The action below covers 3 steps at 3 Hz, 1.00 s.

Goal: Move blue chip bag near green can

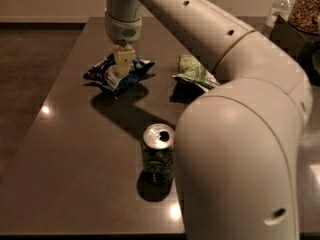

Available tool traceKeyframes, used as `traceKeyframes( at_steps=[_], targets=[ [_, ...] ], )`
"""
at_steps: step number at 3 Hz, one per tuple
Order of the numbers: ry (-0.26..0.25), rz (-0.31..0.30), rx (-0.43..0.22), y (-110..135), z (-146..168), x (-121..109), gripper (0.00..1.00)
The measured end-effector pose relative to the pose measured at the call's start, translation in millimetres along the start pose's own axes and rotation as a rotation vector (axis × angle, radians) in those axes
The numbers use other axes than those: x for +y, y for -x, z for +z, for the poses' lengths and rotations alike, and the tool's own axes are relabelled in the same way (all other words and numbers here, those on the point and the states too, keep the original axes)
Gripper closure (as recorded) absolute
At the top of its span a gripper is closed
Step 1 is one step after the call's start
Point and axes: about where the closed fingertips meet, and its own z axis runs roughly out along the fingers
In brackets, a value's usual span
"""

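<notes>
The blue chip bag (pixel 106 77) lies crumpled on the far left part of the dark table (pixel 75 159). My gripper (pixel 123 64) hangs straight down from the arm, right on the middle of the bag, and hides part of it. The green can (pixel 158 156) stands upright with its silver top open, nearer the front of the table and well apart from the bag. My arm's large elbow (pixel 240 174) sits just right of the can.
A light green and white snack bag (pixel 192 71) lies right of the blue bag, partly behind my arm. A clear bottle (pixel 280 6) and a jar of snacks (pixel 306 9) stand at the far right. The table's front edge runs just below the can.
</notes>
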Motion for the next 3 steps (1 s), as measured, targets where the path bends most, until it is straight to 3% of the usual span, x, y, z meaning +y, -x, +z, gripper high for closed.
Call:
traceKeyframes(
  at_steps=[1, 2, 3],
  targets=[
    [-0.020, -0.019, -0.010, -2, -14, 14, 0.87],
    [-0.040, -0.038, -0.044, -7, -36, 42, 1.00],
    [-0.046, -0.076, -0.076, -12, -55, 75, 1.00]
  ],
)
